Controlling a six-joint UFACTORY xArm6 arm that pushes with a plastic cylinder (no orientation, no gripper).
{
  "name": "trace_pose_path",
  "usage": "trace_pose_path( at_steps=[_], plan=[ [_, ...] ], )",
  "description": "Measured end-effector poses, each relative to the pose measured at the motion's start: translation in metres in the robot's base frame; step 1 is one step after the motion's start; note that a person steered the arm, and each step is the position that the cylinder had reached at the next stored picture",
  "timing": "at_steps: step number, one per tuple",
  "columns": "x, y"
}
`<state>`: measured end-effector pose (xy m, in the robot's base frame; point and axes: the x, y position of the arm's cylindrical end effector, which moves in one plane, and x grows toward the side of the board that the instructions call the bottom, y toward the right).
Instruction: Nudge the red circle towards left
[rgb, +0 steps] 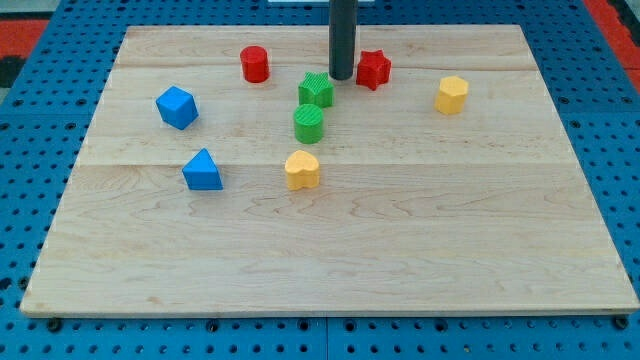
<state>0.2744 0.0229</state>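
Observation:
The red circle (255, 64), a short red cylinder, stands near the view's top, left of centre. My tip (341, 77) touches the board well to its right, between the green star-like block (316, 90) and the red star block (373, 69). The tip is close beside the red star and just above and right of the green block. The rod rises straight up out of the view's top.
A green cylinder (309, 124) sits just below the green block. A yellow heart block (302, 170) lies below that. A blue cube (176, 107) and a blue triangle block (203, 171) are at the left. A yellow hexagon block (452, 95) is at the right.

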Motion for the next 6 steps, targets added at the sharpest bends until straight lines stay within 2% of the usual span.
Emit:
trace_pose_path(
  at_steps=[1, 2, 5, 6],
  plan=[
    [-0.020, -0.047],
    [-0.010, -0.068],
    [0.013, -0.077],
    [0.001, -0.097]
  ],
)
